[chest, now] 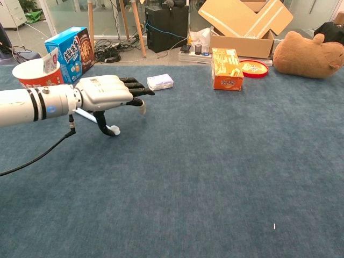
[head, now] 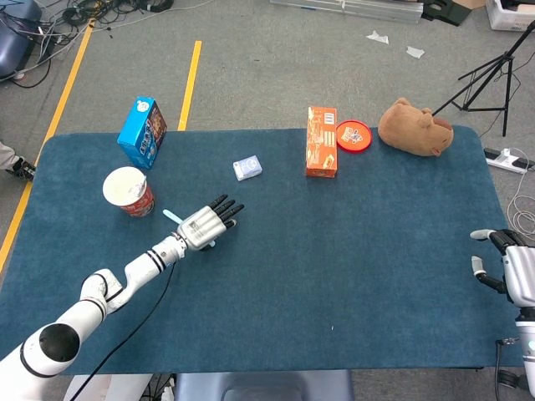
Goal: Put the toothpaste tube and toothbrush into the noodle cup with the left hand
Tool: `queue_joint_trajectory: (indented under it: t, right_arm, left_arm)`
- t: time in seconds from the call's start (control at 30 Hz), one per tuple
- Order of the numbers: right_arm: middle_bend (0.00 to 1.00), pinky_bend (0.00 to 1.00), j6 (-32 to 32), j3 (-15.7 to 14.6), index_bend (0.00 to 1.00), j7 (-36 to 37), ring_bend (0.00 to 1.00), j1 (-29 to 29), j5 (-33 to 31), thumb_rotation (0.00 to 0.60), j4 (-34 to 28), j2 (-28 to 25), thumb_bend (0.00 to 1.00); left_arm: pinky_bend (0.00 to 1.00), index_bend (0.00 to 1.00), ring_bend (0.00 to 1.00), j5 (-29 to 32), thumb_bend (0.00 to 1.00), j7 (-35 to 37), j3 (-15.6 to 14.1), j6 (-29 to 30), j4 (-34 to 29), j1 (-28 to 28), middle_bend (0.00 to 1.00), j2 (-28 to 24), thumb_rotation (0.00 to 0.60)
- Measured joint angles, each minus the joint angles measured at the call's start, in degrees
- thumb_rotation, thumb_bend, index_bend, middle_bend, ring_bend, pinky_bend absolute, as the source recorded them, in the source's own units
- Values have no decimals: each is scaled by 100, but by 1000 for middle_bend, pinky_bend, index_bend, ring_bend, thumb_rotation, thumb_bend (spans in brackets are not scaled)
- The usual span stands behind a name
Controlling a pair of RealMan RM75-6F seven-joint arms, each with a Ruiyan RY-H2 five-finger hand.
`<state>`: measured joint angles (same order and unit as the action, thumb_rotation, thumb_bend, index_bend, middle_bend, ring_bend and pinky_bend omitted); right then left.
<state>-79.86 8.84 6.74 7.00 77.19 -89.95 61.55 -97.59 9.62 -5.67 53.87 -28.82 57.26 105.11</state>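
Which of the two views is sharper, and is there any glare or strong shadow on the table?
Head view: even light, no glare on the blue table, soft shadow under the left hand. Chest view: similarly sharp, the hand crisp, a faint shadow beneath it, slight wide-angle stretch at the edges.

A left hand (head: 203, 228) extends flat over a pale blue toothbrush (head: 171, 215) on the blue bench (head: 351, 251), near the noodle cup (head: 129, 190); the right hand (head: 507, 266) rests at the bench's edge.
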Motion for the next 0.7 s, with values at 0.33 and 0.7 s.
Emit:
queue_joint_trajectory:
  t: [0.33, 0.7]
  right_arm:
    - [420, 560, -44, -11, 388, 42, 290, -19, 49, 600, -21, -19, 350]
    - [420, 560, -45, -17, 389, 72, 290, -23, 66, 600, -27, -37, 351]
  left_arm:
    - [0, 254, 0, 196, 21, -37, 202, 16, 372, 30, 0, 315, 600]
    - [0, 254, 0, 377, 21, -258, 365, -24, 612, 77, 0, 543, 600]
